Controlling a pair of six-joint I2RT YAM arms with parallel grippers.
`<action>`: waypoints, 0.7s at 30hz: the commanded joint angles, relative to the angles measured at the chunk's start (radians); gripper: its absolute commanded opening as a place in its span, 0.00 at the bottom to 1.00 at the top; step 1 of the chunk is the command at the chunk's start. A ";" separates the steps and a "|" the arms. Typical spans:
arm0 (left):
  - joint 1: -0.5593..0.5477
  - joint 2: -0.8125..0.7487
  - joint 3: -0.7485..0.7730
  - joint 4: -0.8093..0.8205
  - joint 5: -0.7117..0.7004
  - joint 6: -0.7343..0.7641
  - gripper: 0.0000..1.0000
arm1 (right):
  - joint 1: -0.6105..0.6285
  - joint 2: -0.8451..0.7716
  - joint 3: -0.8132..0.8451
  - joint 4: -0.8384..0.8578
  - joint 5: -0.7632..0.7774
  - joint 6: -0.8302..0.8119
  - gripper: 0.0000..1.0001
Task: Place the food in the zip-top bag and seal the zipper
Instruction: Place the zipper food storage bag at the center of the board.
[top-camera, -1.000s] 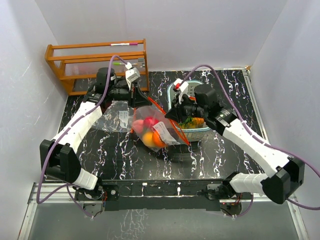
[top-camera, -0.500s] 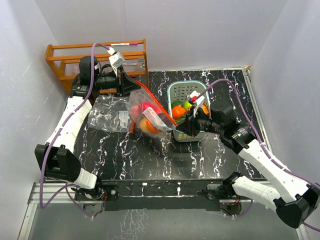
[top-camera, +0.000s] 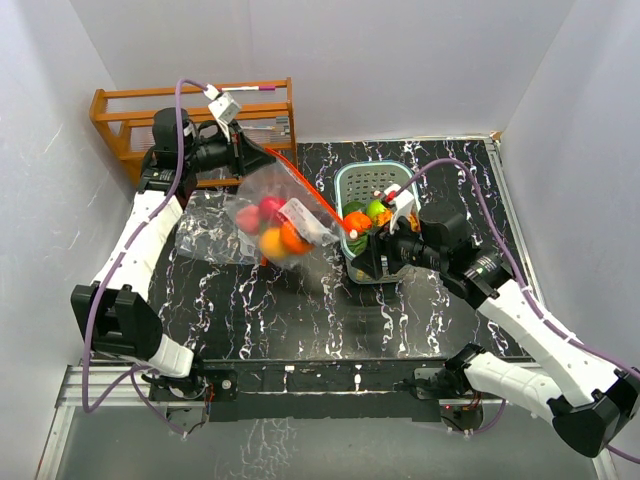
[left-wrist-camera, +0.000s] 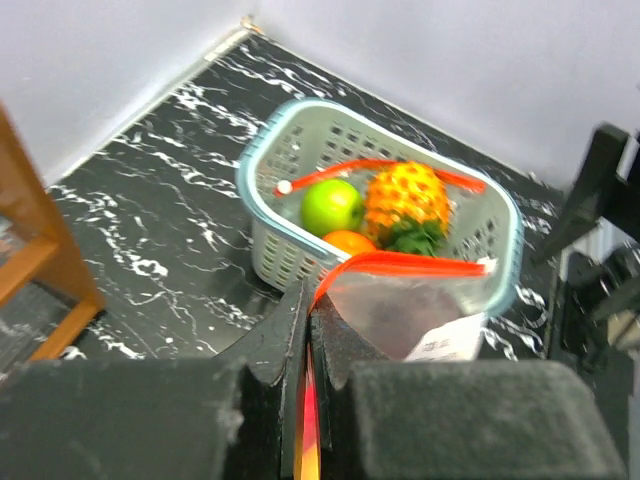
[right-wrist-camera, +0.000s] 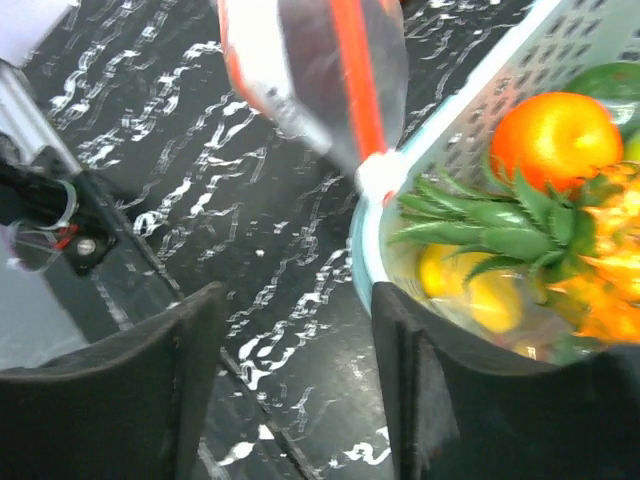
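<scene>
Lower right of centre, the right tool (top-camera: 354, 252) stands parted and empty beside the basket (top-camera: 345, 185), where some food (top-camera: 376, 210) lies. The part-filled zip-top bag (top-camera: 296, 213) hangs just left. Its zipper (top-camera: 310, 195) slants up-left to the left tool (left-wrist-camera: 309, 305), pinched shut on it.

Black white-veined bench (top-camera: 260, 310), pale teal plastic basket (top-camera: 375, 166), clear zip-top bag (top-camera: 265, 180) with red zipper strip (top-camera: 305, 191), holding orange, yellow and pink toy fruits (top-camera: 292, 238).

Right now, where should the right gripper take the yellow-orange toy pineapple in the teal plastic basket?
Probably across the pineapple body, coming down from above. The basket walls block any side approach, and its green leaf crown lies toward the wall nearest the open right gripper and looks too thin to pinch firmly.
</scene>
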 joint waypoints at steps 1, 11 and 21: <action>0.023 0.012 -0.008 0.203 -0.123 -0.140 0.00 | -0.006 -0.038 0.074 -0.017 0.149 0.087 0.72; 0.024 0.195 0.108 0.360 -0.299 -0.372 0.00 | -0.006 -0.037 0.103 -0.021 0.215 0.127 0.85; 0.024 0.138 -0.088 0.274 -0.486 -0.297 0.97 | -0.006 -0.043 0.056 -0.009 0.233 0.135 0.98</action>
